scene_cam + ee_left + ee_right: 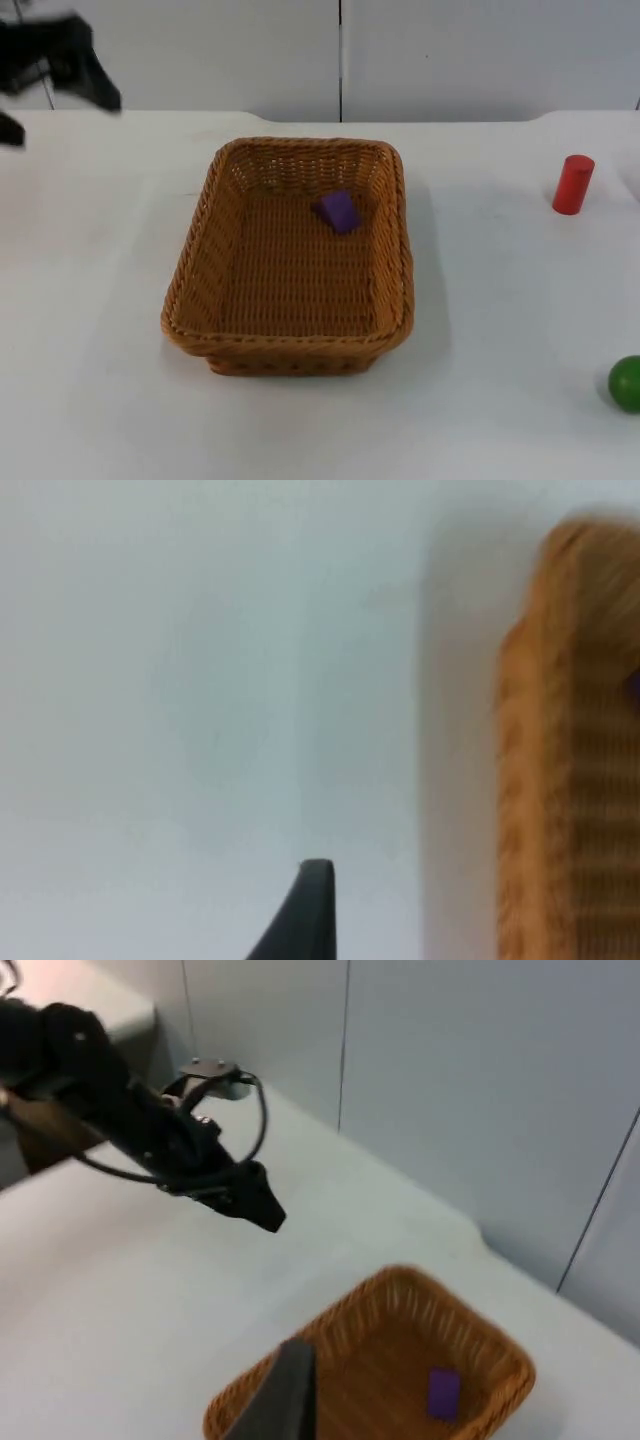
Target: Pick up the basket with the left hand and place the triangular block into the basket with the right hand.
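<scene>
Basket [290, 262] sits on the table with the purple block [338, 211] inside; your left gripper [100, 92] hovers to its left, and I cannot tell its state.

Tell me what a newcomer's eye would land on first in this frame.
The brown wicker basket in the middle of the white table, with a purple block lying inside near its far right corner. Next, the red cylinder and green ball off to the right. The left hand hangs above the table's far left corner, apart from the basket.
</scene>
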Controlling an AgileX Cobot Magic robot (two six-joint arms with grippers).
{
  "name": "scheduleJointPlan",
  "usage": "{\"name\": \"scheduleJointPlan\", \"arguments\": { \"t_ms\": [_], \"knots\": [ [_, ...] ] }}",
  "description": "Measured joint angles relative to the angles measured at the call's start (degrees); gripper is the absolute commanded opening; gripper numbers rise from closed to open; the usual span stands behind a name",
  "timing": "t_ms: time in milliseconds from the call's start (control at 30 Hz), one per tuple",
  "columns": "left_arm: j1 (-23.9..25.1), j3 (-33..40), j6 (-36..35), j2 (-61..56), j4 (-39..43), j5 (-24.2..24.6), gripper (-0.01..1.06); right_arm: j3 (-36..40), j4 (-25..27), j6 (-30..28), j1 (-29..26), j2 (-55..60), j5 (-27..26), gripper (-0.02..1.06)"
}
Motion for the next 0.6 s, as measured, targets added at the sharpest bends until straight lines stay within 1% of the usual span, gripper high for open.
{"name": "scheduleJointPlan", "arguments": {
  "t_ms": [33, 100, 133, 167, 233, 300, 333, 400, 500, 533, 600],
  "knots": [
    [0.0, 0.0, 0.0, -5.4, 0.84, 0.54, 0.88, 0.0, -0.1, 0.0, 0.0, -1.02, -0.14, 0.89],
    [-0.32, 0.0, 0.0, -12.0, 1.72, 1.37, 0.88, 0.23, -0.36, 0.0, 0.0, -4.11, -0.62, 0.89],
    [-0.32, 0.0, 0.0, -12.0, 1.72, 1.37, 0.88, 0.23, -0.36, 0.0, 0.0, -4.11, -0.62, 0.89],
    [-0.55, 0.0, 0.0, -15.46, 2.09, 1.92, 0.88, 1.05, -0.36, 0.0, 0.0, -5.44, -0.92, 0.89],
    [-0.93, 0.0, 0.0, -21.52, 2.65, 3.65, 0.88, 3.58, -0.36, 0.0, 0.0, -8.09, -1.55, 0.89],
    [-1.07, 0.97, 0.0, -27.64, 2.76, 4.46, 0.88, 8.19, -0.36, 0.0, 0.0, -11.36, -2.76, 0.89],
    [-1.07, 0.97, 0.0, -27.64, 2.76, 4.46, 0.88, 8.19, -0.36, 0.0, 0.0, -11.36, -2.76, 0.89],
    [-1.07, 3.65, 0.0, -33.16, 2.84, 4.6, 0.88, 12.81, -0.36, 0.0, 0.0, -14.68, -3.98, 0.89],
    [-1.07, 10.07, 0.25, -41.28, 2.98, 4.8, 0.88, 21.12, -0.36, 0.44, 0.0, -20.22, -5.76, 0.89],
    [-1.07, 10.07, 0.25, -41.28, 2.98, 4.8, 0.88, 21.12, -0.36, 0.44, 0.0, -20.22, -5.76, 0.89],
    [-1.07, 14.41, 1.5, -47.44, 3.1, 5.39, 0.88, 25.53, -0.36, 0.9, 0.0, -24.2, -6.0, 0.89]
  ]
}}
